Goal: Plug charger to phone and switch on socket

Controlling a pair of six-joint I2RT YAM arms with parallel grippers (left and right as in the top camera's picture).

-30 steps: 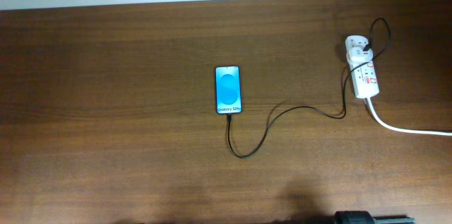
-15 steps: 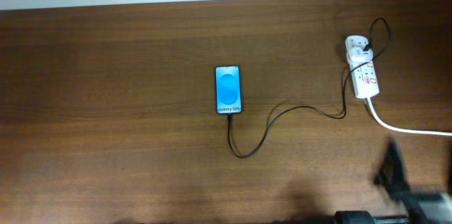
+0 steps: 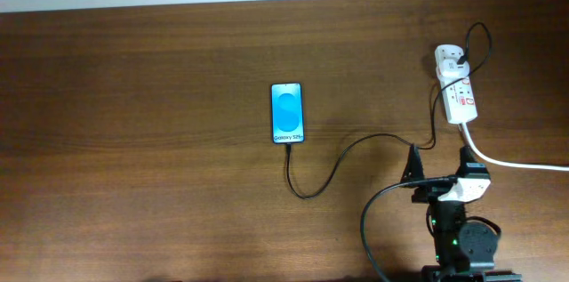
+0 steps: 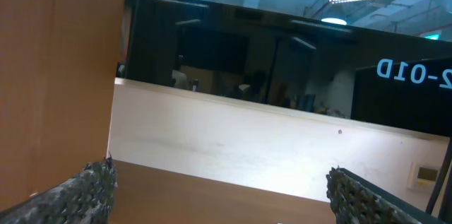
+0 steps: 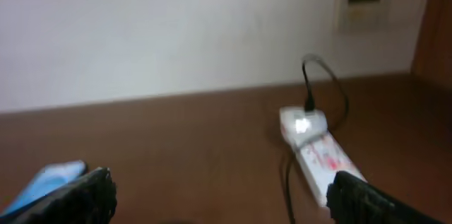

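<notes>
Overhead looks straight down on the brown wooden table [image 3: 133, 157]; right wrist skims low across it, sharing the white power strip [image 5: 318, 155]; left wrist tilts upward.

Dark brown wood grain covered the table [image 3: 133, 140], finished in a low satin sheen. The phone [image 3: 287, 113] showed a glossy glass face. The socket [image 3: 457, 91] was smooth white plastic, as was its thick white cord [image 3: 516, 164]. The charger [image 3: 356, 144] looked matt black and rubbery. Dark, coarse, pebbled fingers [image 5: 88, 196] marked the right gripper [image 5: 219, 185] and the left gripper [image 4: 219, 185]. The wall [image 5: 176, 26] was pale and matt, and the dark glass [image 4: 282, 61] gleamed.
</notes>
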